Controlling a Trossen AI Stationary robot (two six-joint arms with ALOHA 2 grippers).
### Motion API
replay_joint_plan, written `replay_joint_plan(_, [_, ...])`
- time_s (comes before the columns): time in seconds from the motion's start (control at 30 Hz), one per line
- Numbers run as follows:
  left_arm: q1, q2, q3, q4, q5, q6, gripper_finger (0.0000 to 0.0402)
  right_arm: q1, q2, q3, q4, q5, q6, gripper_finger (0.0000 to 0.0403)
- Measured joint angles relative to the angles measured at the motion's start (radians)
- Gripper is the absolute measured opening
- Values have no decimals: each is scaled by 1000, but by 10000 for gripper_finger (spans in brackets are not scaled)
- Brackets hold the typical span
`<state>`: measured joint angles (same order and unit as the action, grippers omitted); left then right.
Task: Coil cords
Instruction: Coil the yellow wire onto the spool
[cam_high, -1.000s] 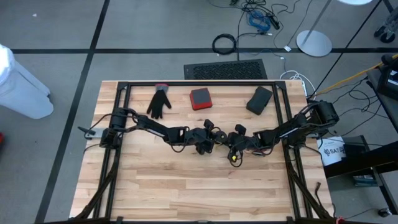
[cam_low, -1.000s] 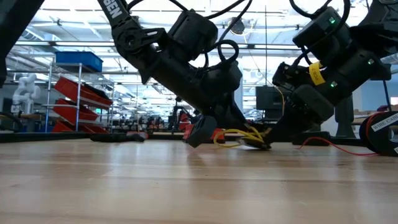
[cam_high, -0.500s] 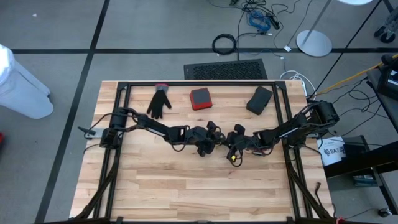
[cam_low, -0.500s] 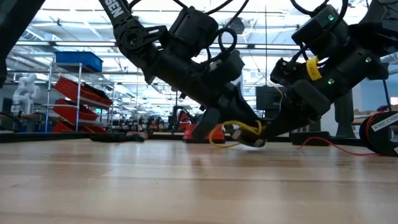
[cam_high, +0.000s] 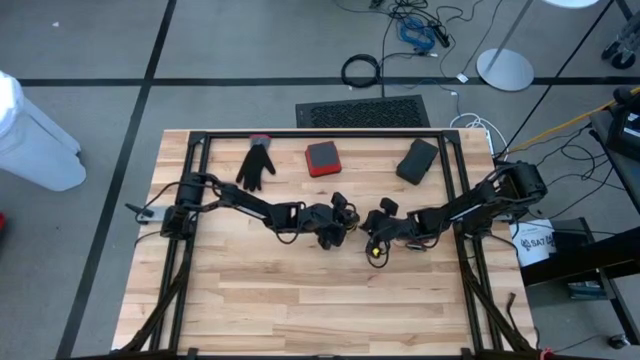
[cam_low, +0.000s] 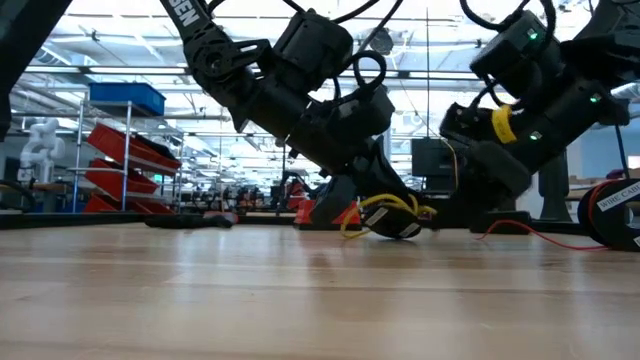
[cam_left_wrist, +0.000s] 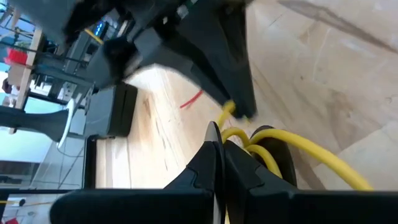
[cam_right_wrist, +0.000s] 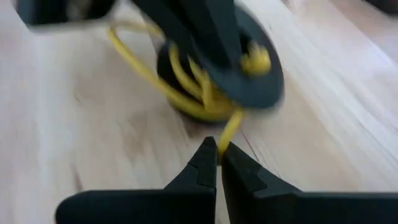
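Since the earlier frame, the left hand (cam_left_wrist: 219, 148) has been closed on the black spool's rim; the right hand (cam_right_wrist: 217, 155), just beside, pinches the yellow cord's far end.

Bright even overhead light, soft shadows, heavy blur in wrist views.

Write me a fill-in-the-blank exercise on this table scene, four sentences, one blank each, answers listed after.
1. Both grippers meet near the table's middle over a cord coloured ______.
2. The right gripper is shut on the ______ cord.
3. On the table's far edge, the red box lies between the black glove and a ______ box.
4. The left gripper has its fingers ______.

Missing words: yellow; yellow; black; shut
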<state>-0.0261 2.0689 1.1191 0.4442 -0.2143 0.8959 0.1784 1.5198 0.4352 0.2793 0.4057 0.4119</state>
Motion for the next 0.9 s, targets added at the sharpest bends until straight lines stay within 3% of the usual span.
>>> replay_joint_plan(0.33, [0,-1,-2,-9,-21,-8,10,40,-225,-1,-328,121,87,0])
replay_joint_plan(0.63, [38,-2,-4,-43,-175,-45,10,143,-433,-2,-365,136,90,0])
replay_joint_plan(0.9, [84,-2,-4,-36,-176,-149,10,241,-519,-2,-368,200,104,0])
